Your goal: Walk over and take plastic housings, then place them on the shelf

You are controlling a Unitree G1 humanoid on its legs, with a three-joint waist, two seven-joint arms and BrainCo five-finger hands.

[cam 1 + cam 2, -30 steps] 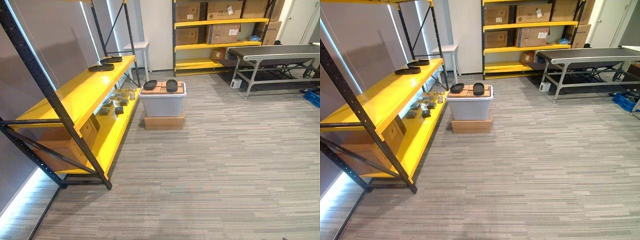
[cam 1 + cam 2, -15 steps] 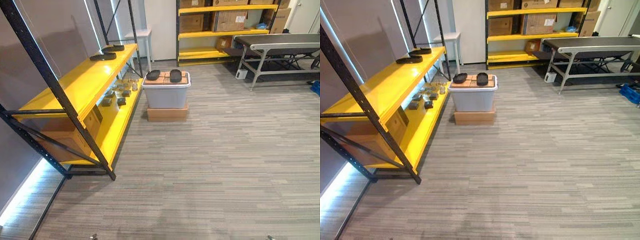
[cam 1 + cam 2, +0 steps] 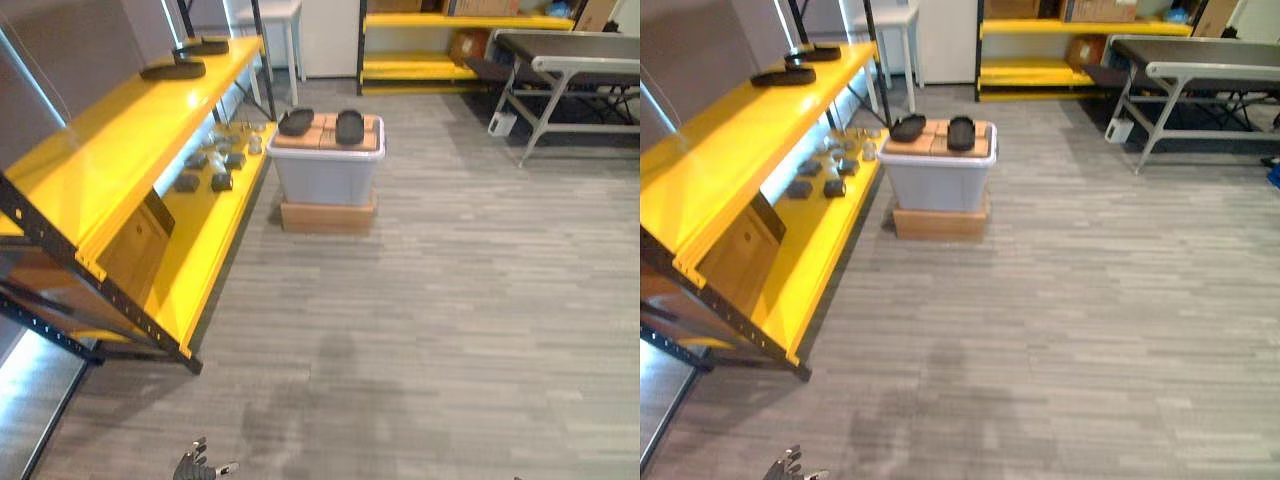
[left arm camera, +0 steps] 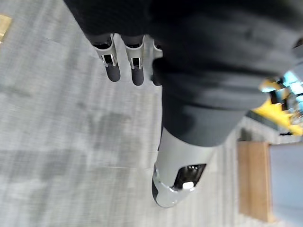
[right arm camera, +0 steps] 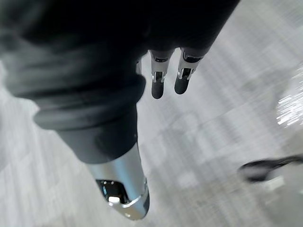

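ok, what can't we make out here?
Small parts on the lower shelf: too small to identify, eye views.
Bin inside: covered by the brown top under two housings.
Left hand: cut off by the eye view's bottom edge.

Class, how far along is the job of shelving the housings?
Looks half done: two shelved housings lie on the shelf. In hand: nothing; the left hand and right hand hang open. Left: walk to the bin, take the two bin-top housings, and shelve them.
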